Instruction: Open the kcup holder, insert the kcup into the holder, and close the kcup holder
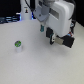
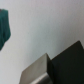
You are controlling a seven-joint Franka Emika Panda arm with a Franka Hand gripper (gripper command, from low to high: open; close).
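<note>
Kcup sits well apart from pincer, whose spread stays unclear.

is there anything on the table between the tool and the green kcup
Nothing visible stands between them. In the exterior view the kcup sits alone on the pale table, and the stretch from it to the tool at the kcup holder is bare. Whether the tool is open or shut cannot be told.

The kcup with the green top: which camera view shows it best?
The exterior view: the kcup stands whole on the white table, apart from the gripper. The wrist view does not show the kcup; the blurred green patch at its edge is the gripper's own finger.
</note>
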